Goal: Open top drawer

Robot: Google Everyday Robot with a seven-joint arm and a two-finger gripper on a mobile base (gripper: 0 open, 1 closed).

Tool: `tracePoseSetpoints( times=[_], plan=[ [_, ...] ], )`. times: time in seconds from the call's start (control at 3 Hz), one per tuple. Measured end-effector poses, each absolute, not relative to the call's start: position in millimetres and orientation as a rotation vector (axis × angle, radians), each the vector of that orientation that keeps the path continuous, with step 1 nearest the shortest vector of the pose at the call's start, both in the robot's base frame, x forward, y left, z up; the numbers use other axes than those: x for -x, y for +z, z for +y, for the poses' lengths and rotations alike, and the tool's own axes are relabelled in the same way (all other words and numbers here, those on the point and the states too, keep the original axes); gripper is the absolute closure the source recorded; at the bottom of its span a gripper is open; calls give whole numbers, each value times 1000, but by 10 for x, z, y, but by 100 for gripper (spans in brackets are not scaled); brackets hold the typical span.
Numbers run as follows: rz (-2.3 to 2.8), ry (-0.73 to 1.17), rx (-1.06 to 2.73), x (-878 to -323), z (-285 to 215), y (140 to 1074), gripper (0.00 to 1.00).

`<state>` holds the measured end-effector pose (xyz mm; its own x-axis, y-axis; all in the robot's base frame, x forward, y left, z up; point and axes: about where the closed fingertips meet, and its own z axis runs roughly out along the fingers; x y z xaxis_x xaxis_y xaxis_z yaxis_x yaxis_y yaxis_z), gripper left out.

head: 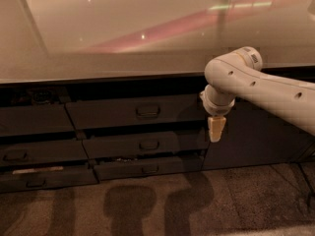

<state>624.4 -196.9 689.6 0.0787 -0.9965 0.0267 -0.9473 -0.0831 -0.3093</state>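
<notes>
The cream gripper [216, 128] is hanging just right of the dark grey top drawer [108, 113]; the pale beige countertop [88, 48] is showing a pink streak.

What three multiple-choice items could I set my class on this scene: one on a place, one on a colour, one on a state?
1. Where is the gripper relative to the handle of the top drawer?
A. right of it in the picture, and lower
B. left of it
C. up on the countertop

2. What colour is the arm?
A. red
B. white
C. blue

3. What is the state of that handle?
A. clamped by the gripper
B. missing
C. free, with the gripper apart from it

Answers:
1 A: the gripper hangs pointing down near the right end of the top drawer, below handle height.
2 B: the arm's shell shows white all along.
3 C: a stretch of bare drawer front lies between the handle and the gripper.
</notes>
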Motion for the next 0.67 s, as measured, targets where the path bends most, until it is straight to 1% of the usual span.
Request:
tracePoseSetpoints(
  times=[0.33, 0.67],
  plan=[
    [1970, -342, 2141, -6245, -1969, 6897, 0],
    [1977, -453, 2150, -6515, -1874, 7092, 0]
  ],
)
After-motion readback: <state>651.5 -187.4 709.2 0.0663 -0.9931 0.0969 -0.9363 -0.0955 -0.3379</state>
